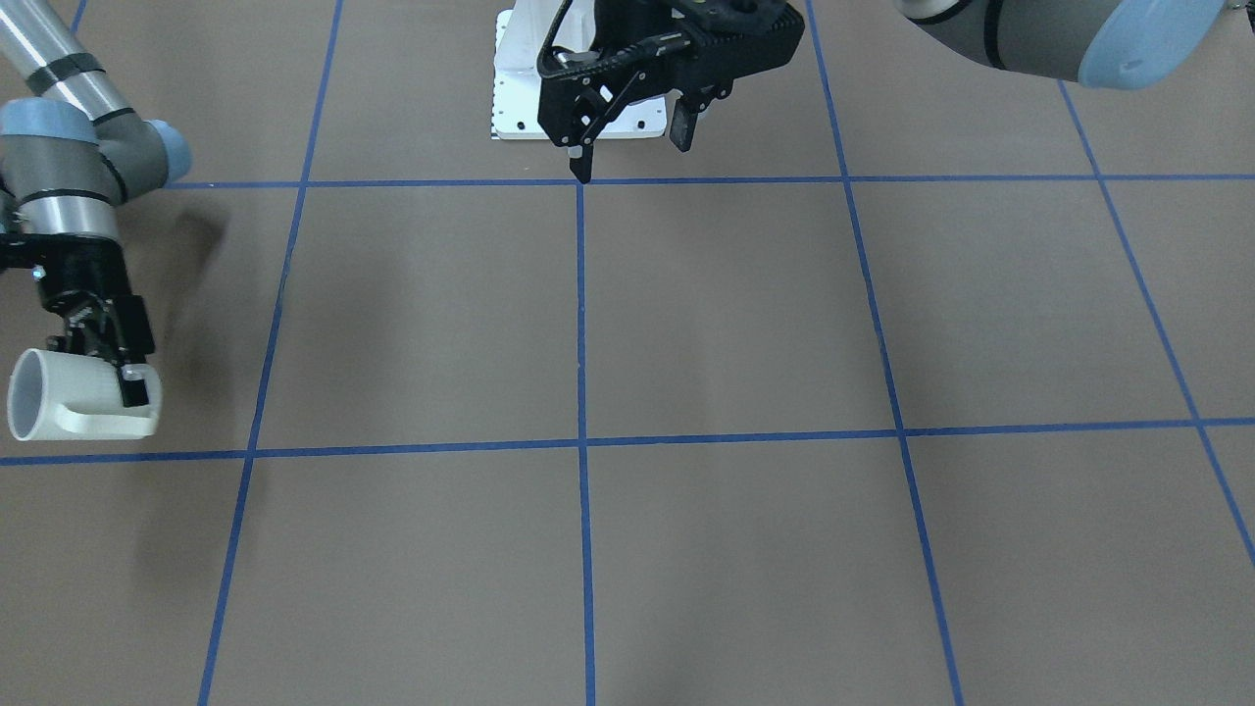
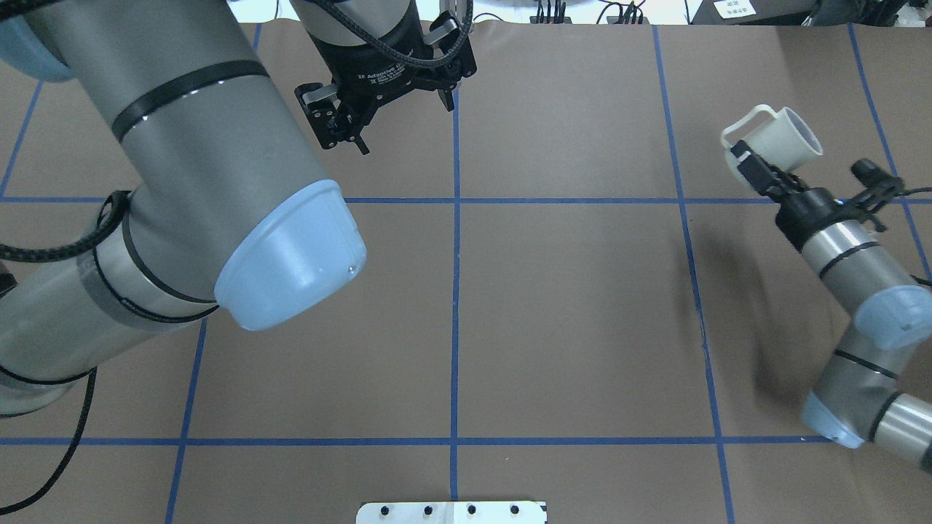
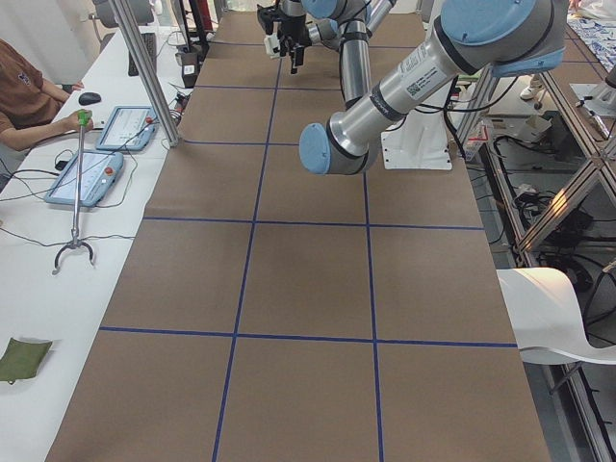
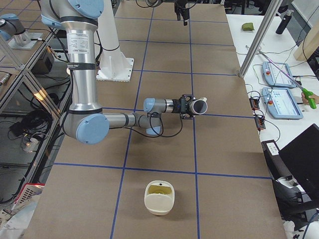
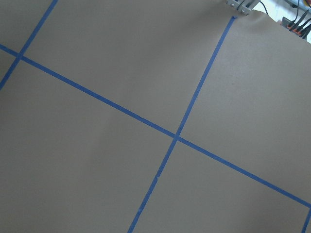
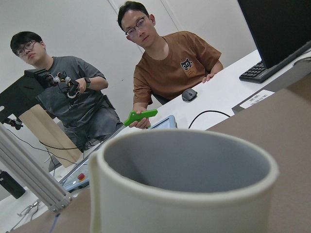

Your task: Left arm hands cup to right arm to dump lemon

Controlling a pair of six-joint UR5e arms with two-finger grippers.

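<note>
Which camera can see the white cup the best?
The overhead exterior view: the whole cup, tipped sideways, handle and mouth showing, in the right gripper. Front-facing shows it at the edge, exterior right tiny, right wrist only the rim.

My cup is plain white outside and grey within. My right gripper is black, and so is my left gripper. My right arm and left arm are silver-grey, banded in black, with pale blue joint caps. The table is flat brown paper crossed by a grid of blue tape lines. My base plate is white. In the right-side view a cream tub shows yellow-green inside. An operator wears a brown shirt.
</note>
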